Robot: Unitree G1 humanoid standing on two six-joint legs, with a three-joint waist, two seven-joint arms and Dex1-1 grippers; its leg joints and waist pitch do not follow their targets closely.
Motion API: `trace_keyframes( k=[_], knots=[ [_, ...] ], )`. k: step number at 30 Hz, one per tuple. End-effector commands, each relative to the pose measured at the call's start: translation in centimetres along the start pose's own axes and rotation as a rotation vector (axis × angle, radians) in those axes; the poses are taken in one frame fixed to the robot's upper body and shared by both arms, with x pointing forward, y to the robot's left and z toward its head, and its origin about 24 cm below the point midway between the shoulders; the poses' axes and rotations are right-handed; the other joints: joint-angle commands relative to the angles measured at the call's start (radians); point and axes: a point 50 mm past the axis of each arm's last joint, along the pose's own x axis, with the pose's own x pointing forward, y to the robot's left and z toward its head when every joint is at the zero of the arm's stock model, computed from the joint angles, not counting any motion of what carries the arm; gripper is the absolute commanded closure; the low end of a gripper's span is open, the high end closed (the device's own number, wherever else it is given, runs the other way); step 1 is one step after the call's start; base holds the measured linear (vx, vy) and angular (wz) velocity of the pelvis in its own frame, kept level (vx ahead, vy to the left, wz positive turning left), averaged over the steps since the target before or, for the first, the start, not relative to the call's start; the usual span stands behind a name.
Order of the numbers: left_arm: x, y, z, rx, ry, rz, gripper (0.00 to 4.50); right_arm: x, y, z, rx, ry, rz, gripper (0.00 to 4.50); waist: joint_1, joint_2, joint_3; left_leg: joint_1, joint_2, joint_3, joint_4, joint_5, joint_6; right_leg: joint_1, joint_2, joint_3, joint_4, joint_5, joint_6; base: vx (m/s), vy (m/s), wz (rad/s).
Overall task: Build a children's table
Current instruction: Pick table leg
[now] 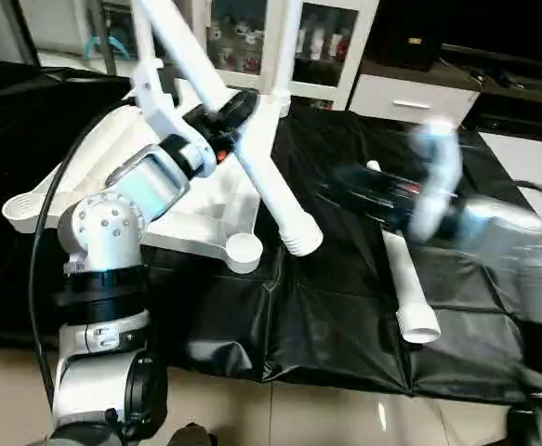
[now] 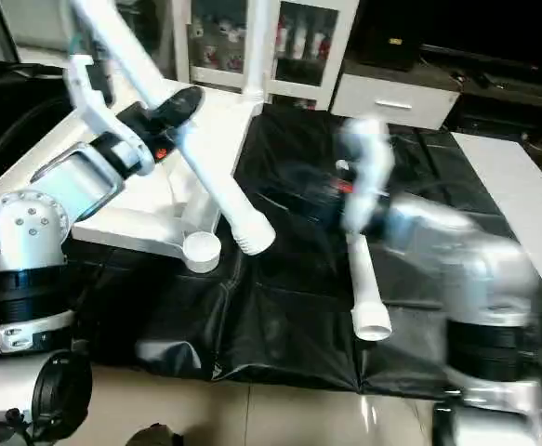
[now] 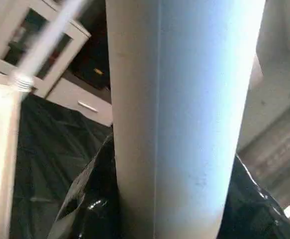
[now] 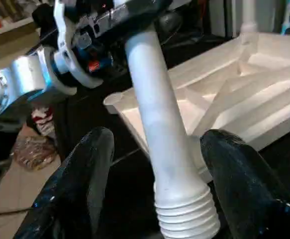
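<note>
In the left eye view, the white tabletop [image 1: 159,200] is lying upside down on the black-covered worktable [image 1: 345,325], its ribbed underside facing up and a round corner socket [image 1: 244,247] showing at the near corner. A long white leg [image 1: 243,158] is being clenched by the left gripper [image 1: 226,116] and held slanting across the tabletop, its threaded end [image 1: 300,237] hanging just past the near corner. An upright leg [image 1: 284,46] is standing in the far corner. Another leg [image 1: 405,283] is lying loose on the black cover, under the blurred right arm [image 1: 456,209].

In the right eye view the same layout is seen, with the loose leg's open end [image 2: 371,321] pointing toward the near edge (the right gripper itself is too smeared here to be read).

In the left wrist view the held leg [image 3: 184,119] is seen close up, smooth and tubular, with black fingers [image 3: 85,199] pressed against its sides.

In the right wrist view the right gripper [image 4: 154,189] is being held released, its two black fingers [image 4: 85,169] spread on either side of the held leg's threaded end [image 4: 187,214] without touching it. The X-braced ribs of the tabletop [image 4: 244,94] are being shown plainly behind.
</note>
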Motion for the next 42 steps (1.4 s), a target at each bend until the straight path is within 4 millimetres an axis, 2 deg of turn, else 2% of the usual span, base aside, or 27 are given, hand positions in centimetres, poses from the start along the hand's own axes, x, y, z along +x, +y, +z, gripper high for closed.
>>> trace_keyframes(
  k=[1, 2, 4, 7, 10, 17, 18, 19, 20, 21, 24, 26, 31, 36, 42],
  knots=[
    [0.6, -1.1, 0.0, 0.043, 0.035, -0.043, 2.71, -0.2, -0.4, 0.8, -0.039, 0.011, -0.022, 1.42, 0.005, 0.009, -0.077, 0.034, 0.051, -0.018, -0.064, -0.136, -0.056, 0.041, -0.079, 0.030, -0.073, -0.007, -0.195, 0.000, 0.000, 0.00],
    [0.6, -1.3, 0.0, 0.049, 0.041, -0.055, 2.71, 0.0, -0.2, 1.1, -0.040, 0.013, -0.017, 1.42, 0.004, 0.003, -0.075, 0.034, 0.051, -0.016, -0.065, -0.139, -0.056, 0.040, -0.077, 0.031, -0.075, -0.022, -0.196, 0.000, 0.000, 0.00],
    [0.7, -1.4, -0.1, 0.055, 0.052, -0.065, 2.71, 0.5, 0.2, 1.3, -0.025, 0.023, 0.017, 1.42, 0.000, 0.008, -0.074, 0.034, 0.051, -0.019, -0.066, -0.154, -0.056, 0.039, -0.078, 0.030, -0.078, -0.072, -0.195, 0.000, 0.000, 0.00],
    [0.9, -1.7, -0.5, 0.068, 0.084, -0.083, 2.71, 1.7, 0.3, 0.7, -0.068, 0.090, -0.007, 1.42, 0.000, 0.008, -0.073, 0.035, 0.053, -0.019, -0.068, -0.178, -0.063, 0.035, -0.080, 0.031, -0.082, -0.110, -0.189, 0.000, 0.000, 0.00],
    [0.9, -1.8, -0.5, 0.072, 0.090, -0.091, 2.71, 2.0, 0.3, 0.5, -0.089, 0.109, -0.024, 1.42, 0.001, 0.009, -0.074, 0.036, 0.053, -0.019, -0.069, -0.167, -0.075, 0.032, -0.078, 0.030, -0.080, -0.099, -0.182, 0.000, 0.000, 0.00],
    [0.9, -1.8, -0.5, 0.072, 0.090, -0.091, 2.71, 2.0, 0.3, 0.5, -0.089, 0.109, -0.024, 1.42, 0.005, 0.007, -0.076, 0.031, 0.052, -0.019, -0.069, -0.155, -0.068, 0.036, -0.078, 0.030, -0.076, -0.054, -0.182, 0.000, 0.000, 0.00],
    [0.8, -3.3, -0.9, 0.160, 0.131, -0.263, 2.71, 3.0, 0.6, -0.5, -0.092, 0.174, 0.008, 1.42, 0.006, -0.001, -0.075, 0.031, 0.052, -0.018, -0.069, -0.155, -0.065, 0.035, -0.079, 0.029, -0.080, -0.071, -0.178, 0.000, 0.000, 0.00],
    [0.8, -3.4, -1.0, 0.166, 0.135, -0.276, 2.71, 3.0, 0.6, -0.6, -0.089, 0.178, 0.012, 1.42, 0.007, 0.006, -0.075, 0.034, 0.051, -0.017, -0.071, -0.152, -0.061, 0.031, -0.079, 0.030, -0.080, -0.102, -0.170, 0.000, 0.000, 0.00],
    [0.7, -3.9, -1.2, 0.206, 0.160, -0.341, 2.71, 3.1, 0.8, -1.1, -0.087, 0.214, 0.039, 1.42, 0.005, 0.007, -0.074, 0.033, 0.053, -0.017, -0.072, -0.155, -0.064, 0.030, -0.079, 0.030, -0.079, -0.104, -0.172, 0.000, 0.000, 0.00],
    [0.6, -4.3, -1.3, 0.228, 0.181, -0.384, 2.71, 3.1, 0.9, -1.6, -0.101, 0.252, 0.054, 1.42, 0.004, 0.000, -0.073, 0.033, 0.054, -0.017, -0.073, -0.168, -0.066, 0.031, -0.079, 0.029, -0.082, -0.120, -0.167, 0.000, 0.000, 0.00],
    [0.5, -4.9, -1.8, 0.273, 0.244, -0.456, 2.71, 3.2, 1.1, -2.6, -0.146, 0.318, 0.084, 1.42, 0.006, 0.006, -0.072, 0.034, 0.057, -0.017, -0.074, -0.174, -0.077, 0.028, -0.081, 0.031, -0.079, -0.112, -0.168, 0.000, 0.000, 0.00],
    [0.5, -5.1, -2.0, 0.292, 0.269, -0.485, 2.71, 3.6, 1.0, -2.7, -0.150, 0.312, 0.080, 1.42, 0.006, 0.004, -0.071, 0.034, 0.055, -0.016, -0.074, -0.185, -0.076, 0.029, -0.082, 0.032, -0.080, -0.118, -0.172, 0.000, 0.000, 0.00],
    [0.5, -5.4, -2.1, 0.344, 0.298, -0.538, 2.71, 4.2, 1.0, -2.8, -0.148, 0.304, 0.071, 1.42, 0.002, 0.005, -0.072, 0.033, 0.055, -0.016, -0.075, -0.193, -0.077, 0.027, -0.082, 0.032, -0.081, -0.146, -0.176, 0.000, 0.000, 0.00],
    [0.6, -5.5, -1.9, 0.361, 0.299, -0.558, 2.71, 4.2, 1.1, -3.4, -0.135, 0.321, 0.092, 1.42, 0.002, 0.005, -0.073, 0.032, 0.055, -0.015, -0.072, -0.168, -0.069, 0.031, -0.080, 0.031, -0.074, -0.083, -0.193, 0.000, 0.000, 0.00],
    [0.6, -5.5, -1.5, 0.358, 0.289, -0.575, 2.71, 4.2, 1.3, -4.3, -0.125, 0.348, 0.114, 1.42, 0.002, 0.005, -0.072, 0.033, 0.055, -0.016, -0.073, -0.189, -0.072, 0.030, -0.081, 0.031, -0.077, -0.114, -0.195, 0.000, 0.000, 0.00]
  ],
)
